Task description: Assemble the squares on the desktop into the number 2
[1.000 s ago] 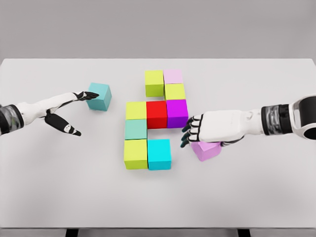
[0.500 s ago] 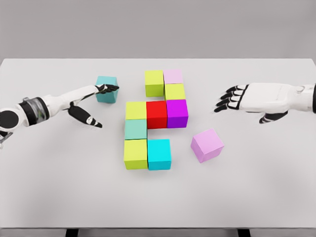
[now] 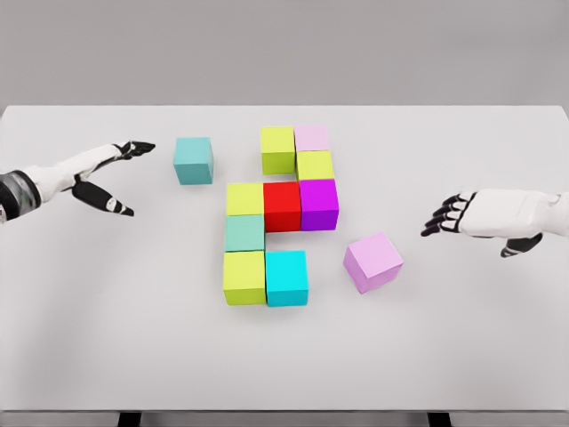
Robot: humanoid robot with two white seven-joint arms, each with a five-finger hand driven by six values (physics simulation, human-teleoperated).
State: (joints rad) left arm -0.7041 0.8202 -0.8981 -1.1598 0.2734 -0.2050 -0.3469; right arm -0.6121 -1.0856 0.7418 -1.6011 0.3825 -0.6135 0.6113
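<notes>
both hands hover empty at the frame's sides, and two cubes sit loose from the cluster.

nearest you, the lime cube and cyan cube touch side by side at lower centre on the white table; the lilac cube lies tilted just right of them, apart. your right hand at the right edge has fingers spread, holding nothing. behind the lime cube stands a sea-green cube, then a row of yellow-green cube, red cube and purple cube. your left hand at the left edge is splayed and empty. the teal cube sits alone, upper left of the cluster. farthest, three cubes cap it.
</notes>
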